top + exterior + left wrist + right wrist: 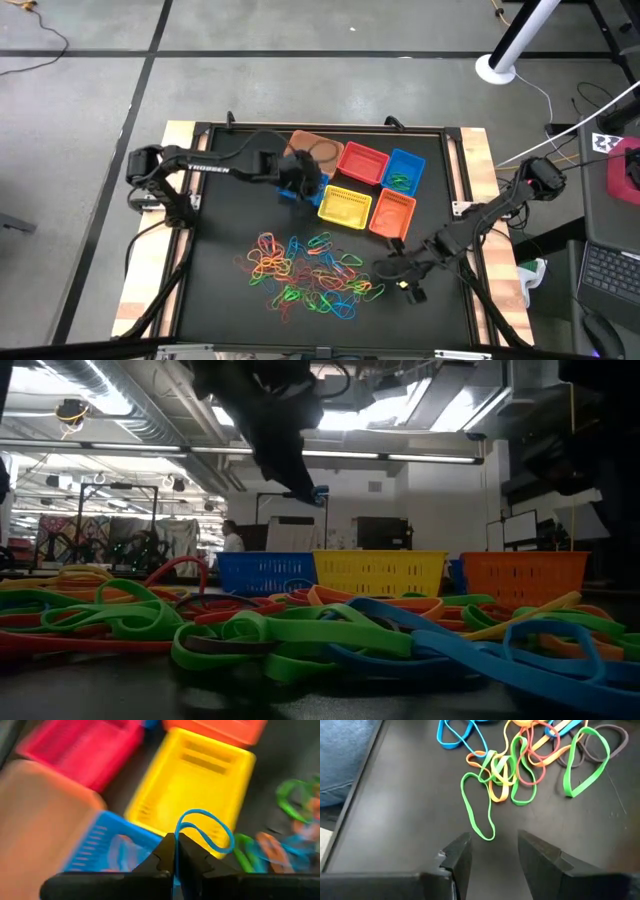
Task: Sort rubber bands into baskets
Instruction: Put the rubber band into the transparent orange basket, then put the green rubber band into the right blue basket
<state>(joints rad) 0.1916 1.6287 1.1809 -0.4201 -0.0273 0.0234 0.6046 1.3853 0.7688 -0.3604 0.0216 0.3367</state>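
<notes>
Left tool pinched a blue rubber band above the near blue basket; release came next. Right tool waited, partly open.

Baskets cluster at the table's far middle; rubber bands lie heaped nearer the front, left gripper over the baskets, right gripper beside the heap.

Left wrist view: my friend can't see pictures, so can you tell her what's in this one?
The left hand is shut on a blue rubber band, its loop sticking out past the dark fingertips. Beyond it sit a yellow basket and a blue basket, with red, orange and tan baskets around them.
</notes>
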